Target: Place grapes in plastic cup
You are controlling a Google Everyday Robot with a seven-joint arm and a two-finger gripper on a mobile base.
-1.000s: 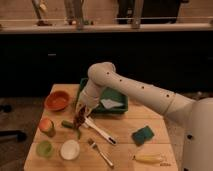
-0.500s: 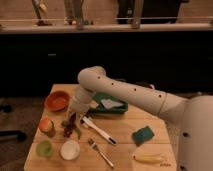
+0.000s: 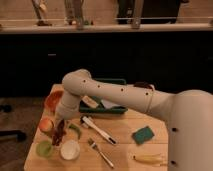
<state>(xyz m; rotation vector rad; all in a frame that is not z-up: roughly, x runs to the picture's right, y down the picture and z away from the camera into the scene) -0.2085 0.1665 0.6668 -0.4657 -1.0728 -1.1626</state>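
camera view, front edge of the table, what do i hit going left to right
green cup → white bowl → fork → banana. The gripper, holding the grapes, hangs over the gap between cup and bowl, so both are left out of the order.

On my desk (image 3: pixel 122 150), I place everything from the white bowl (image 3: pixel 70 149). A fork (image 3: pixel 100 152) lies just right, a green pepper (image 3: pixel 75 131) just behind, and a brush (image 3: pixel 98 130) behind-right. A sponge (image 3: pixel 143 134) and a banana (image 3: pixel 148 159) sit far right. An orange bowl (image 3: pixel 52 100) and a green tray (image 3: pixel 102 102) are well behind, with a red-topped cup (image 3: pixel 46 124) behind-left. My claw (image 3: pixel 59 125) hangs just behind-left too.
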